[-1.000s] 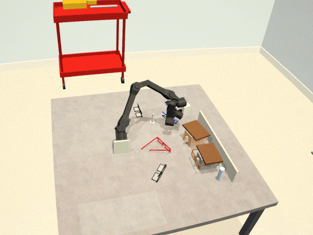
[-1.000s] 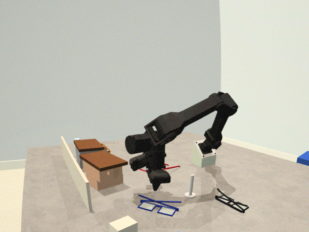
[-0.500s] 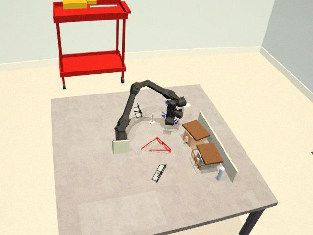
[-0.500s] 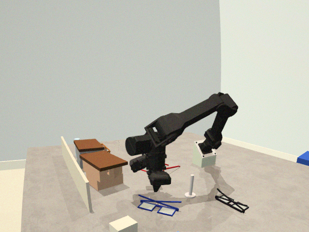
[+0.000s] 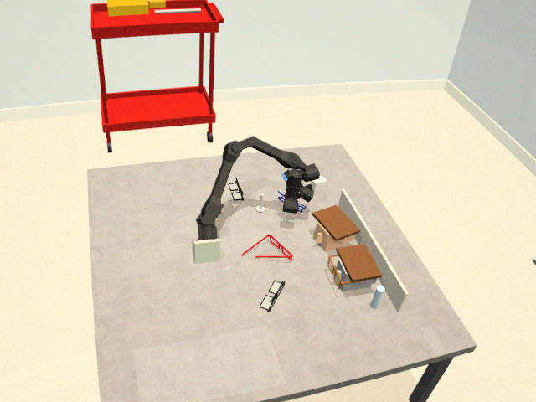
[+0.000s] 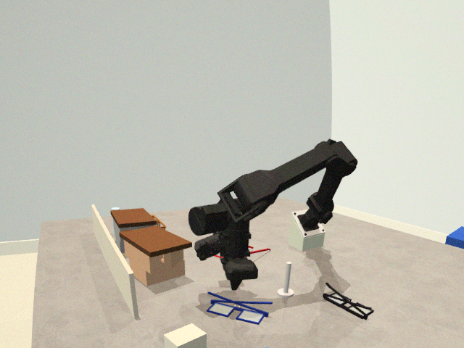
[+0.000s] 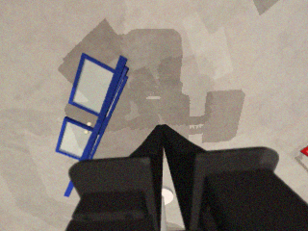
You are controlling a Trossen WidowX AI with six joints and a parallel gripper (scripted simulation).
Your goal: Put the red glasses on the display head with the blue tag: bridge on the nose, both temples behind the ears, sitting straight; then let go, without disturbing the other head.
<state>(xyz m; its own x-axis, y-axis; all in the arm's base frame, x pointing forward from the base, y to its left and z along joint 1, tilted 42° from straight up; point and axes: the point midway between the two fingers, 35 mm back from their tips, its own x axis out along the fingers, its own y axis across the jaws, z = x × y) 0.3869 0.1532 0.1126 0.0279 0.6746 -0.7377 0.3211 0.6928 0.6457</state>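
Note:
The red glasses (image 5: 273, 256) (image 6: 259, 251) (image 7: 305, 151) lie on the table with temples spread, between the arm's base and the heads; only a corner shows in the wrist view. The peach head (image 5: 327, 242) (image 6: 136, 262) has a brown slab top, a bare face and a small blue patch (image 5: 320, 243) low at its front. The grey head (image 5: 359, 283) (image 6: 117, 233) beside it wears orange glasses (image 5: 332, 268) (image 6: 160, 221). My gripper (image 5: 290, 211) (image 6: 234, 287) (image 7: 161, 128) is shut and empty, pointing down above the table beside the blue glasses, away from the red ones.
Folded blue glasses (image 6: 236, 302) (image 7: 107, 98) lie near the gripper. A white peg (image 5: 261, 201) (image 6: 287, 278) stands nearby. Black glasses (image 5: 271, 296) (image 6: 349, 302) lie on both sides. A low wall (image 5: 372, 246) (image 6: 112, 254) runs behind the heads; a pale blue cylinder (image 5: 377, 297) stands beside the grey head.

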